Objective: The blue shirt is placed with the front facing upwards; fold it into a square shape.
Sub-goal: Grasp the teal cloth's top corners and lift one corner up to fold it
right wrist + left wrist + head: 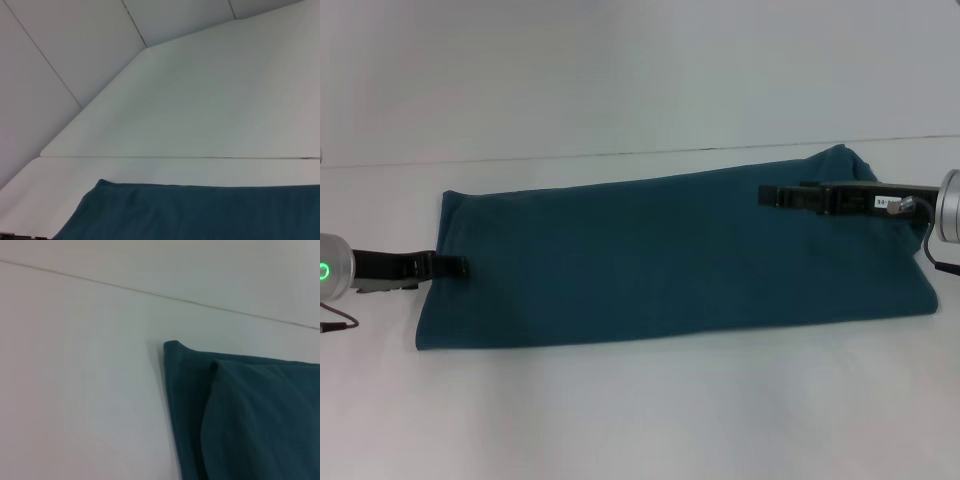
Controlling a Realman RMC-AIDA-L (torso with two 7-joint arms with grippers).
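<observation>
- Head view: the soft, limp dark teal-blue cotton shirt [670, 260] lies folded into a long band across the white table [640, 410]. Left gripper [455, 266] at nine o'clock, right gripper [770, 196] at two; cannot tell the left grip, the right is open.
- Left wrist view: layered shirt corner [172, 347], best pinched through every layer.
- Right wrist view: the shirt's far edge [200, 187].

My head camera looks forward and down from above the near edge of the surface [640, 420], far enough back to take in the whole blue shirt [660, 260] lying across it, with my left arm entering at the left edge and my right arm at the right. My left wrist camera sits low and close beside the shirt's left end, facing its folded corner [172, 346] and the surface's far edge. My right wrist camera, also low and close, looks across the shirt [200, 212] toward the far edge and a far corner. All three views share the shirt and the far edge.
</observation>
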